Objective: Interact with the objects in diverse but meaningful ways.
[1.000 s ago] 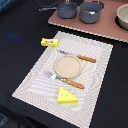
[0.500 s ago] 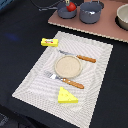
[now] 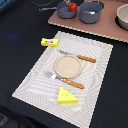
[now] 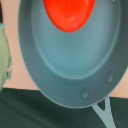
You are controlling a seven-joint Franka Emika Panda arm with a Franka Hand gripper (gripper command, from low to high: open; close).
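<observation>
A red tomato [image 3: 73, 6] is over or in a grey frying pan [image 3: 64, 11] at the back of the exterior view; I cannot tell whether it rests on the pan. The wrist view looks straight down into the pan [image 4: 70, 60], with the tomato [image 4: 68, 12] at the picture's edge. The grey two-handled pot [image 3: 91, 11] stands to the exterior view's right of the pan. The yellow holed cheese wedge [image 3: 66, 96] lies on the striped placemat [image 3: 30, 80], near its front edge. The yellow block with a red label [image 3: 49, 42] lies at its far left corner. The white fish is out of view. No gripper fingers show in either view.
A tan plate [image 3: 68, 65] sits mid-placemat between a knife [image 3: 80, 57] and a fork [image 3: 67, 81], both with orange handles. A pale bowl [image 3: 122, 16] stands at the far right on the pinkish board [image 3: 107, 29]. A green object [image 4: 3, 55] sits beside the pan.
The tomato was not visible at the pan one second ago; it appeared above the pan half a second ago and now sits slightly lower over it.
</observation>
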